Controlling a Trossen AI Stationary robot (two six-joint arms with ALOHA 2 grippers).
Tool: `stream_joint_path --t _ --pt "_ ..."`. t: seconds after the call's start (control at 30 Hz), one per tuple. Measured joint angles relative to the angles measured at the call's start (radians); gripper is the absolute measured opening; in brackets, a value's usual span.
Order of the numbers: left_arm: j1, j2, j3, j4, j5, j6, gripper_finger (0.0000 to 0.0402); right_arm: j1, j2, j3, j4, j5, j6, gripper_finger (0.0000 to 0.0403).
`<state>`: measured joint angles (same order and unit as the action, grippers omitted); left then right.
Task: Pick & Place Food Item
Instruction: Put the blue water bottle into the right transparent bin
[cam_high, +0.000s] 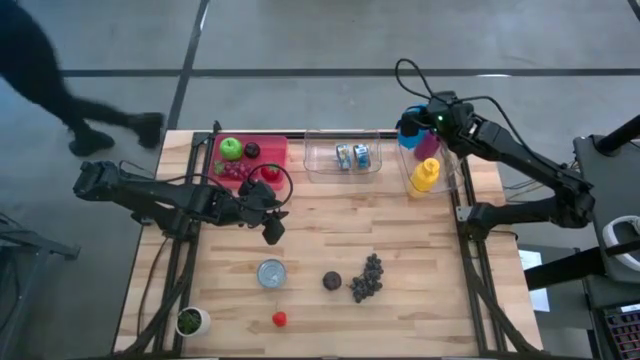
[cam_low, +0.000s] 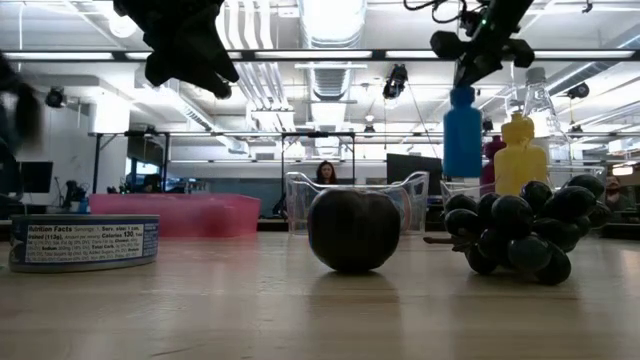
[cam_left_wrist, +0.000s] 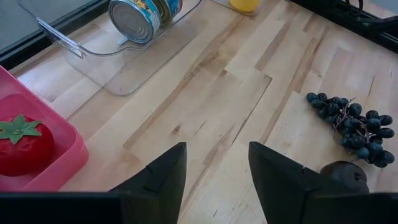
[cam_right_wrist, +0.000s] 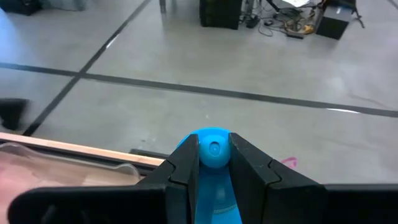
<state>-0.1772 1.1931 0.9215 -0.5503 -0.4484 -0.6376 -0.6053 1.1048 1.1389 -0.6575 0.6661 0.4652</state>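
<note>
Blue bottle (cam_high: 409, 134): plain bright-blue plastic with a rounded blue cap, held upright. The cap is pinched between the two fingers of the right gripper (cam_right_wrist: 214, 147), which closes on it from above, so the body hangs straight down below the fingertips. It sits over the clear bin (cam_high: 452, 186) at the table's far right corner. The yellow bottle (cam_high: 425, 176) stands just beside it, on the side nearer the table's front edge. The base is lifted off the bin floor.
</note>
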Motion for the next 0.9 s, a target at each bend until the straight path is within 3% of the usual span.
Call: stream_joint_path --t 0.9 --pt "0.000 0.000 0.000 0.000 0.000 0.001 0.0175 -0.012 0.104 -0.005 -0.046 0.007 0.110 0.0066"
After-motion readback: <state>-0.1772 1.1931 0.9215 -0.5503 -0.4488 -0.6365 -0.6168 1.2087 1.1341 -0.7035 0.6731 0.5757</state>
